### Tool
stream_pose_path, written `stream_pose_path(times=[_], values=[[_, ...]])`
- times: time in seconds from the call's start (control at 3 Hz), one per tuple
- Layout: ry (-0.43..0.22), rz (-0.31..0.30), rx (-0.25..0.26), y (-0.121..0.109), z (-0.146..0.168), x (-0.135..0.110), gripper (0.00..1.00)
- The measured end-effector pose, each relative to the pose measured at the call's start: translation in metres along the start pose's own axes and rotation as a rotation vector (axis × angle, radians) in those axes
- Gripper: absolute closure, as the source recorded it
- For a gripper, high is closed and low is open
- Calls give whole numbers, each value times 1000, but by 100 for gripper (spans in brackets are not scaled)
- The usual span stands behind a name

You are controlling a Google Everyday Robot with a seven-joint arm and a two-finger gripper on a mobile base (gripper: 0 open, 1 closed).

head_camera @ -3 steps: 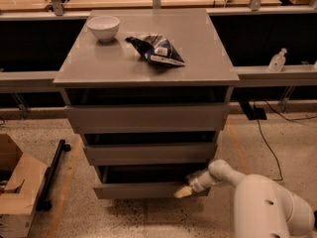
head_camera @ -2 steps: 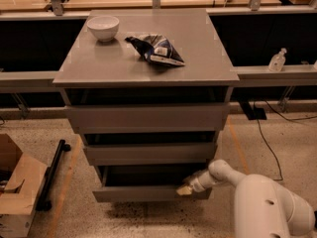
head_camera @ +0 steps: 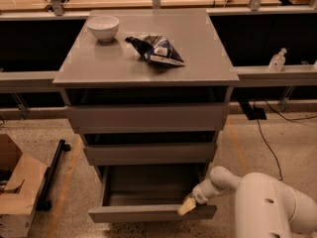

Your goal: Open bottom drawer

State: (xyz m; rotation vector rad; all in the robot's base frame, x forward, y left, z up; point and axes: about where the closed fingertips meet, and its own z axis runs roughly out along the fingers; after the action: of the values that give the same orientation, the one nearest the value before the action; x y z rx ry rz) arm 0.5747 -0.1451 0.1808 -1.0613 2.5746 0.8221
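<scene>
At centre floor: grey cabinet [head_camera: 198, 58]. White arm [head_camera: 267, 207] at lower right. Bottom drawer [head_camera: 148, 213] stands pulled out beneath the two larger fronts, plain interior exposed. Gripper [head_camera: 187, 206] at the drawer front's top edge, right end; its spread cannot be told.

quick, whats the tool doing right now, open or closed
The tool is at the front panel of the bottom drawer, towards its right end; open or closed cannot be told.
</scene>
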Motion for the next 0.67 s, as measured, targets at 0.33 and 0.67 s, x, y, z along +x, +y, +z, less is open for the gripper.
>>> stream_pose_path(times=[0.33,0.67], values=[[0,0,0,0,0,0,65],[13,76,-45,12,7,22,33]])
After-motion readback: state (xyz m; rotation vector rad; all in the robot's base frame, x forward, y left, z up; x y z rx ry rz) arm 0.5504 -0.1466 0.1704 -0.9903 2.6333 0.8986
